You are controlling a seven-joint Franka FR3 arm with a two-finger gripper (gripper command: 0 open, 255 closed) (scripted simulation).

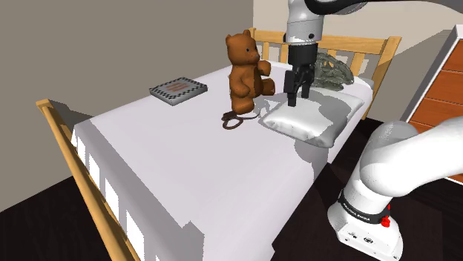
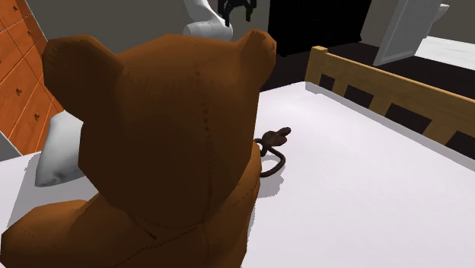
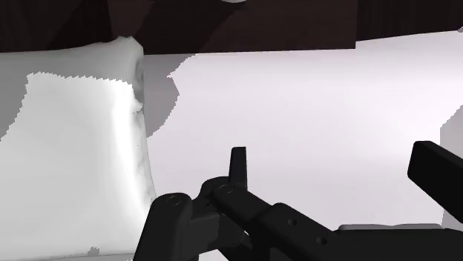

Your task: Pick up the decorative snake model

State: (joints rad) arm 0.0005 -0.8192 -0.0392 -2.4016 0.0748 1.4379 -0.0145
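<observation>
**Black fingers spread above the bed; snake lies off to the side by the bear**

Shoulder view. All-black two-finger gripper (image 1: 296,95) hangs pointing down, high up and off to the side of a plump white pillow (image 1: 304,120) on the white-sheeted, wooden-framed bed (image 1: 185,170). The small dark-brown coiled snake model (image 1: 236,119) lies flat on the sheet. It is lower than the gripper, off toward this view's left and past the pillow's edge. It sits right at the feet of a seated brown plush teddy bear (image 1: 245,70); whether they touch, cannot tell. My reading: the gripper is not yet over the target and needs a sideways shift, then a descent. The bear is the obstacle, since it crowds the snake on one side. A grey-green lumpy model (image 1: 332,72) sits behind the gripper by the headboard. A flat grey patterned book (image 1: 176,90) lies to the left of the bear. Neither looks to be in the way.

Second exterior view. The bear's back is nearest the camera. The snake curls at its flank with one end lifted off the sheet and open sheet on its far side, which looks the safer side to approach.

Wrist view. Fingers (image 3: 237,164) stand wide apart with nothing between them. Beneath them are the pillow's edge and bare sheet.
</observation>
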